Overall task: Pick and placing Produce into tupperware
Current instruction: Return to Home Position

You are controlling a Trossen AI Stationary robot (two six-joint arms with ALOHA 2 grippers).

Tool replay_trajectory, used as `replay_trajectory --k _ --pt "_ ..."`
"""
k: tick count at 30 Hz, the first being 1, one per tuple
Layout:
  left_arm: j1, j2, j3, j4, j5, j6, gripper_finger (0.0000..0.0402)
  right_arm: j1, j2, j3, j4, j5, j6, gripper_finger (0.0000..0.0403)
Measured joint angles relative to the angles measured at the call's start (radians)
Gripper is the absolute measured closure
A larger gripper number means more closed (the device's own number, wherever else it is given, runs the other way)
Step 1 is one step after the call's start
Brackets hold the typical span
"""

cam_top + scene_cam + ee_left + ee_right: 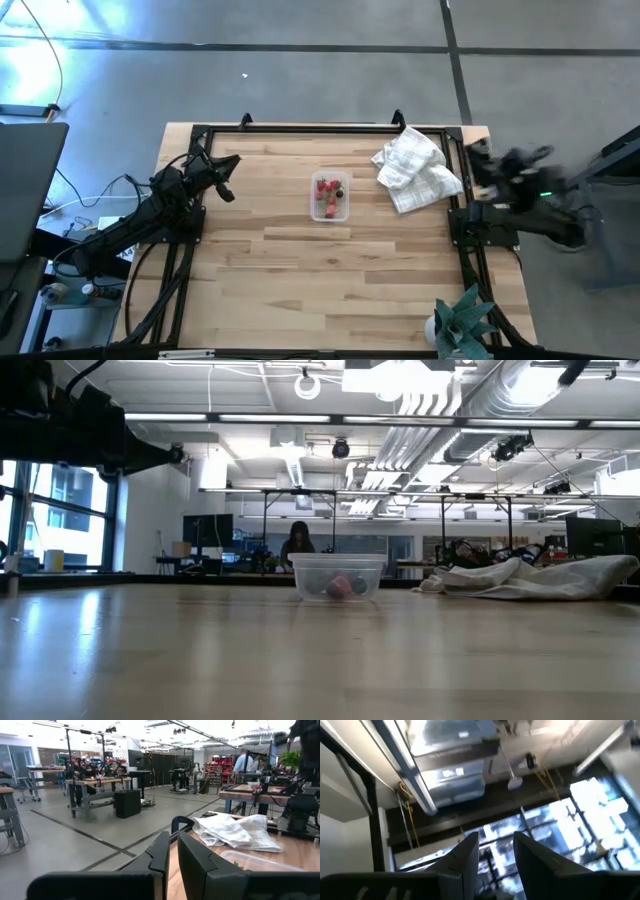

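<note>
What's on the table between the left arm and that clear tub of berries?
Nothing. In the high view, only bare wooden table lies between the left end effector and the tupperware.

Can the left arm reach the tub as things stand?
Probably yes: only bare table lies between the left pincer and the tub, and the cloth sits on the tub's other side.

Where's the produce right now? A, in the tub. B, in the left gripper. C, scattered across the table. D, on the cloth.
A: the high view shows the red produce lying inside the clear tub.
</note>
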Motion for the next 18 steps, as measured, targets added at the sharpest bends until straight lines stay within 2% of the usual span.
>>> replay_trajectory --k 4,7,11,15,18 --pt "0.000 0.000 0.000 0.000 0.000 0.000 0.0373 0.000 0.032 -0.262 0.342 0.000 0.108 0.0291" --pt "0.000 0.000 0.000 -0.007 0.000 0.000 0.0373 0.000 0.029 -0.366 0.550 0.000 0.140 0.0291" --pt "0.000 0.000 0.000 -0.041 0.000 0.000 0.0373 0.000 0.035 -0.335 0.404 -0.007 0.141 0.0291" --pt "0.000 0.000 0.000 -0.080 -0.011 -0.001 0.0373 0.000 0.033 -0.324 0.365 -0.013 0.127 0.0295" --pt "0.000 0.000 0.000 -0.085 -0.016 -0.001 0.0373 0.000 0.033 -0.324 0.314 -0.027 0.128 0.0313"
